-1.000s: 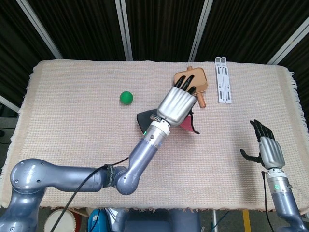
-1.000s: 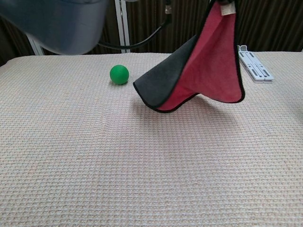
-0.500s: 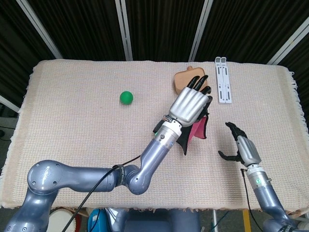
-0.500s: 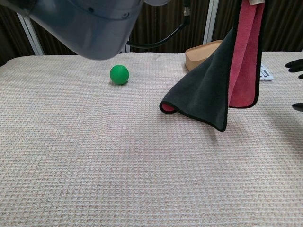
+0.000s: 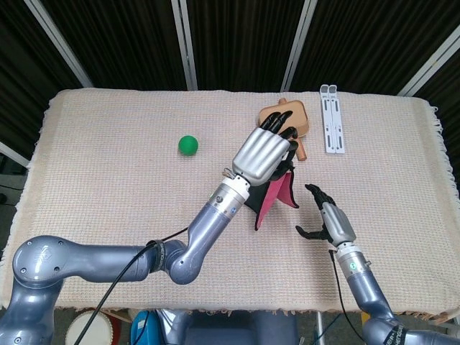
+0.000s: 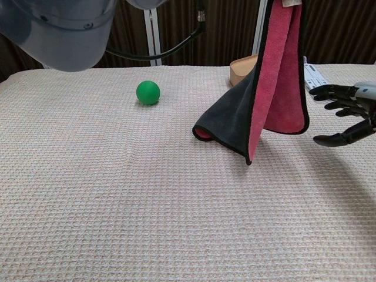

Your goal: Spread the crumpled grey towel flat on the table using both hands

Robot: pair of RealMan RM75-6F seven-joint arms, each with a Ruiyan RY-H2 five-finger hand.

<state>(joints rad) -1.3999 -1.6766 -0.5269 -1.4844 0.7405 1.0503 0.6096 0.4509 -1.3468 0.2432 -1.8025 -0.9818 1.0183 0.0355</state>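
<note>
The towel [image 6: 267, 100] is dark grey on one side and pink on the other, with a black edge. It hangs in folds from above, its lower corner near the table; under my left hand it shows as a pink and grey flap [image 5: 272, 195]. My left hand [image 5: 263, 152] holds the towel's top up in the air. My right hand [image 5: 328, 220] hovers just right of the towel with its fingers spread and nothing in it. In the chest view the right hand [image 6: 348, 111] sits a little apart from the towel's pink edge.
A green ball [image 5: 188, 144] lies left of the towel. A tan wooden box [image 5: 299, 118] stands behind the left hand, and a white hinged bracket [image 5: 330, 128] lies at the back right. A woven beige cloth [image 5: 108, 194] covers the table.
My right hand has moved left and forward toward the hanging towel. My left hand has shifted slightly left, and the towel has swung so that more pink faces the chest camera.
</note>
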